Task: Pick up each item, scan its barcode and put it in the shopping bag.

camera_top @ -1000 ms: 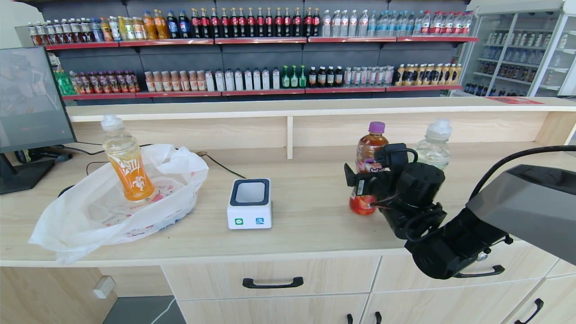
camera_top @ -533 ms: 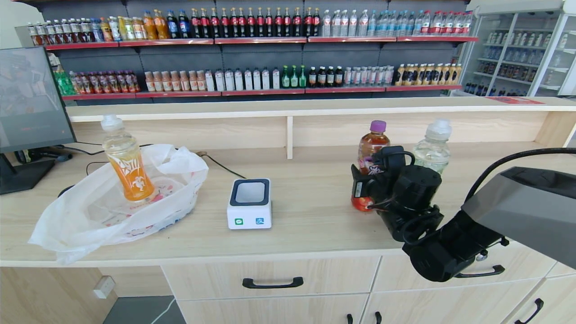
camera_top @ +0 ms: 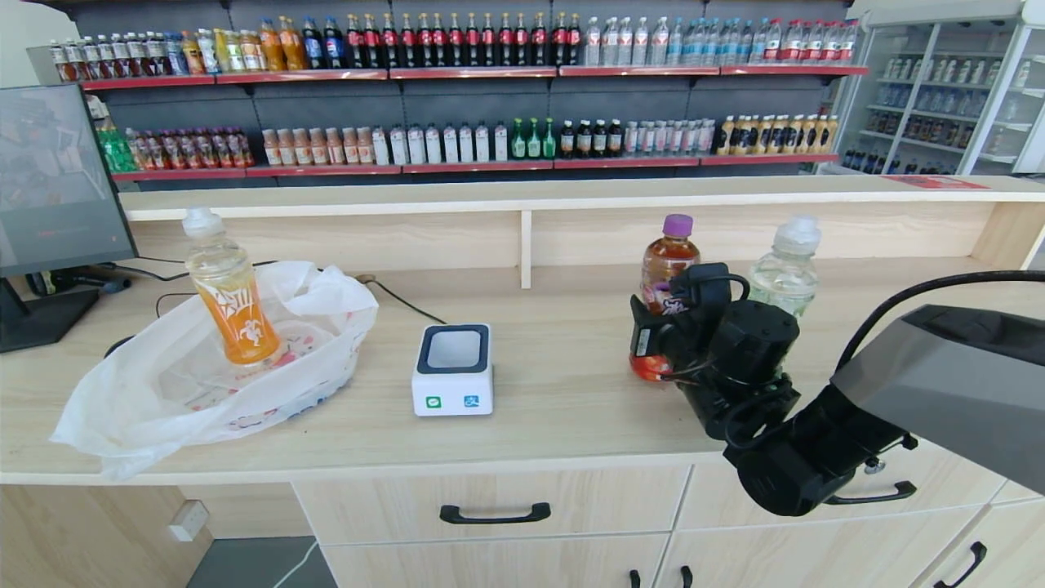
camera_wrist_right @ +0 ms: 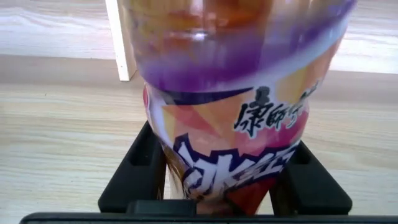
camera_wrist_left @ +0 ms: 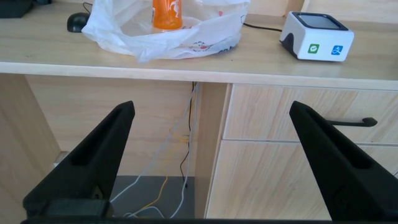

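Right end effector (camera_top: 653, 347) clamps the purple-capped bottle (camera_top: 665, 269), right of the scanner (camera_top: 453, 367). Orange bottle (camera_top: 229, 302) already stands in the shopping bag (camera_top: 122, 408); water bottle (camera_top: 785, 265) untouched. One down, two left!

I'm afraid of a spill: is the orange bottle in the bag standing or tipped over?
Upright. The orange bottle stands cap up inside the open shopping bag on the counter.

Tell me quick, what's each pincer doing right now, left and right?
Left pincer: open, holding nothing.
Right pincer: closed on the purple-capped bottle.
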{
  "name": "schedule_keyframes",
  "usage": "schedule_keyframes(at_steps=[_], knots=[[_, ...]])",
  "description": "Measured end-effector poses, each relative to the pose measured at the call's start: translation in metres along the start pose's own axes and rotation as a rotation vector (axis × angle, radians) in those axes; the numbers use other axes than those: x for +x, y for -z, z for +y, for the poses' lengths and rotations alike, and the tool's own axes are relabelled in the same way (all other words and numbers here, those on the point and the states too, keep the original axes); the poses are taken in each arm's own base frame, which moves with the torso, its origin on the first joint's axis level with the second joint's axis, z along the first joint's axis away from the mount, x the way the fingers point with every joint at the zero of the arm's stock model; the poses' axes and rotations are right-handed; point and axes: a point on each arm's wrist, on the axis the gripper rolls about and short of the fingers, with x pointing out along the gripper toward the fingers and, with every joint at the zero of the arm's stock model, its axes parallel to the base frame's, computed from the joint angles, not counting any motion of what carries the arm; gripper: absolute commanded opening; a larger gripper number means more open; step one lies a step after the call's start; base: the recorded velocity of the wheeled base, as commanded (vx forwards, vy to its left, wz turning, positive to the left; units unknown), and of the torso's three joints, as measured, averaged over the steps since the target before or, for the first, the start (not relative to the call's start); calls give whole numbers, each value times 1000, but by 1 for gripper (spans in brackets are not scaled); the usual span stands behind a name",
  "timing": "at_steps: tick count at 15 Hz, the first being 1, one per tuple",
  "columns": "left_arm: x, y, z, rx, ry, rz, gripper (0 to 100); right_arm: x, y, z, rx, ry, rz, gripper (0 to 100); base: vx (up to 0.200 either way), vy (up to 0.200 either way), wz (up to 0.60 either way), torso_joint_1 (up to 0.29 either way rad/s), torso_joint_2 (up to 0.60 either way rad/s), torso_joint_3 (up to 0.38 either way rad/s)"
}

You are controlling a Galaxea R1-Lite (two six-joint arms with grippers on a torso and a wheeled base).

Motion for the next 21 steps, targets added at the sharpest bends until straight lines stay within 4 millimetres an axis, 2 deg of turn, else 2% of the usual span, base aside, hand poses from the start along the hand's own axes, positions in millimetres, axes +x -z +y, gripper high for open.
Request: schedule_keyframes(at_steps=[4,6,13,17,21], knots=[[0,0,0,0,0,0,100,-7,-13,5,10,-14,-25,0,0,0,0,0,0,0],[0,0,0,0,0,0,100,-17,-20,8,13,-34,-28,0,0,0,0,0,0,0],[0,0,0,0,0,0,100,-87,-50,18,48,-133,-59,0,0,0,0,0,0,0],[0,0,0,0,0,0,100,-134,-53,8,31,-119,-3,0,0,0,0,0,0,0],[0,0,0,0,0,0,100,-164,-63,-3,62,-153,-1,0,0,0,0,0,0,0]])
